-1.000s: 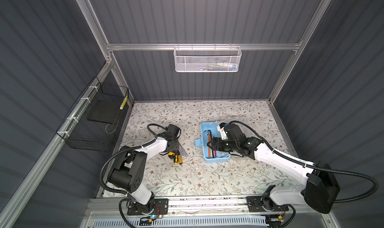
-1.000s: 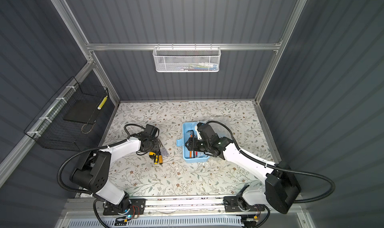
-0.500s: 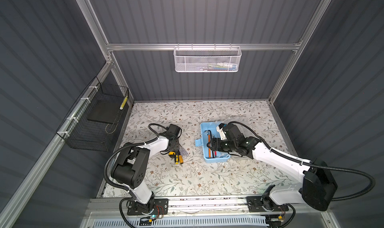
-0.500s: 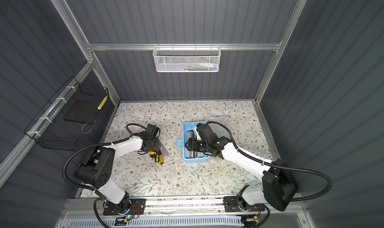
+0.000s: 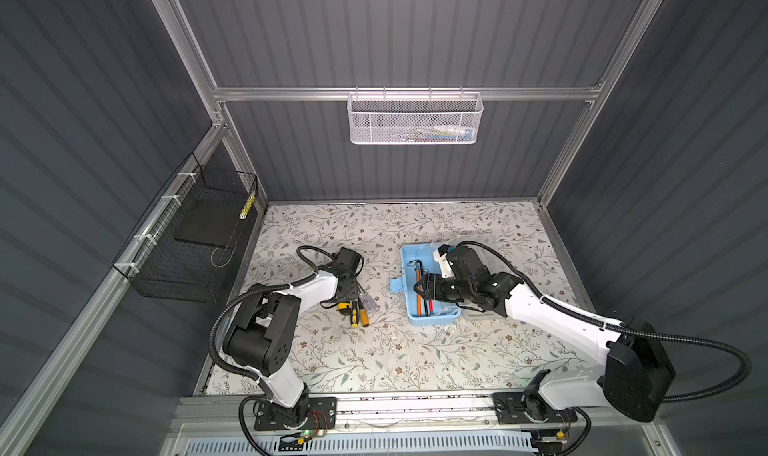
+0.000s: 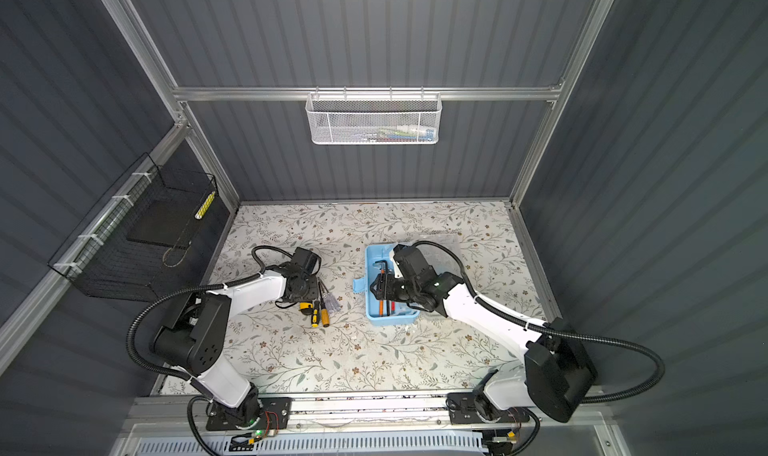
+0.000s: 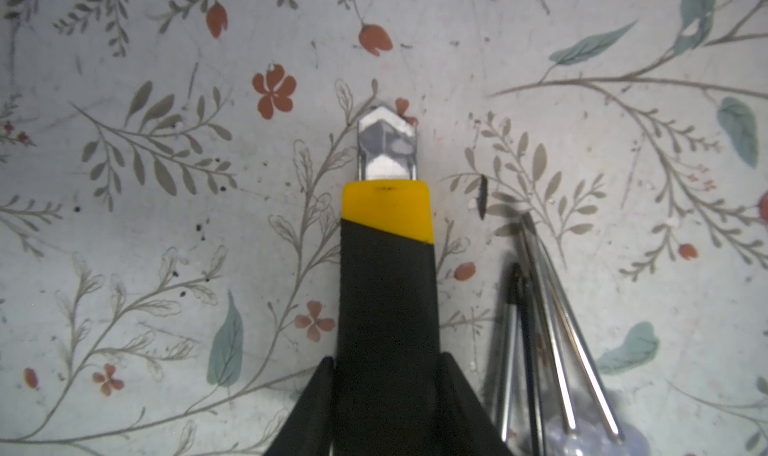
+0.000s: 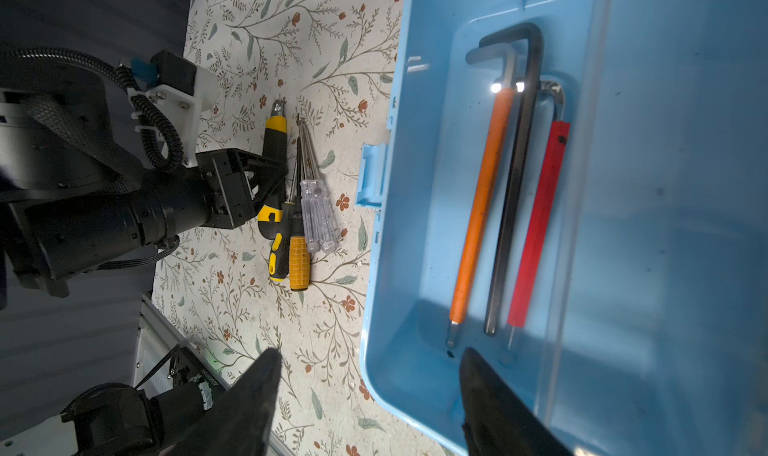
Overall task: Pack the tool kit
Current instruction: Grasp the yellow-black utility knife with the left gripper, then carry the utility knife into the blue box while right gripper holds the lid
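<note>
The light-blue tool kit box (image 5: 404,267) (image 6: 370,263) sits open right of centre on the floral surface, with three hex keys (image 8: 513,184) inside: orange-sleeved, black and red-sleeved. Its clear lid (image 6: 449,242) lies open to the right of the box, mostly hidden under my right arm. My right gripper (image 8: 369,352) (image 5: 417,288) hovers open over the box's near corner, one finger outside the wall and one above the inside. The black-and-yellow utility knife (image 7: 386,288) (image 8: 272,142) lies on the surface left of the box. My left gripper (image 7: 386,358) (image 5: 347,294) is shut on its body. Screwdrivers (image 8: 291,246) (image 5: 359,312) lie beside it.
A white mesh basket (image 5: 415,119) hangs on the back wall. A black wire basket (image 5: 195,242) is fixed to the left wall. Two clear-handled screwdrivers (image 8: 318,217) lie between the knife and the box's blue latch (image 8: 372,175). The metal base rail (image 5: 395,404) runs along the front.
The left gripper's jaws have closed in onto the utility knife. The left arm's elbow shifted slightly; the right arm and the box have barely moved.
</note>
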You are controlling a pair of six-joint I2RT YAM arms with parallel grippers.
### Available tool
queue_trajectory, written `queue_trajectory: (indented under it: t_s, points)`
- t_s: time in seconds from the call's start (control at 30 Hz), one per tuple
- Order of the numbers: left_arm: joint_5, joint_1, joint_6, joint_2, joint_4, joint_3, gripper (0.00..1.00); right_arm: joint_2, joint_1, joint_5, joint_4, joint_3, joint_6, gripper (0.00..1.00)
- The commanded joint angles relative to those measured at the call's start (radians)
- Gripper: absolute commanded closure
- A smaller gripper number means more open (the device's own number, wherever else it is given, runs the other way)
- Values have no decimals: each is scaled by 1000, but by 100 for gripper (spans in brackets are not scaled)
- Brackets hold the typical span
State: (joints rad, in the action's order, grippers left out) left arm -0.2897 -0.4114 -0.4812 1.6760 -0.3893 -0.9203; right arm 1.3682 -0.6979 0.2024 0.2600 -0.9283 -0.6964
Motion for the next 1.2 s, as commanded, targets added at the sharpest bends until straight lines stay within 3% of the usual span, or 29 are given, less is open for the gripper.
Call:
queue_trajectory:
  t_s: [0.0,0.23,0.37,0.5,0.63,0.8,1.17]
  points:
    - [-26,6,13,-48,-57,-25,82,-1,5,6,-10,-12,1,32]
    - [19,5,-5,-185,-143,-76,86,-24,7,3,-14,-13,-3,32]
    - [136,-1,-80,-272,-128,-94,88,-60,22,3,-9,-7,-8,32]
    - [175,-83,-174,-313,-69,-110,89,-133,52,-31,2,13,-12,32]
    - [178,-248,-241,-272,-18,-193,89,-230,95,-96,46,34,4,32]
    - [218,-369,-288,-189,101,-279,90,-374,168,-140,99,64,33,32]
    - [300,-478,-322,66,178,-484,88,-505,239,-135,170,115,56,32]
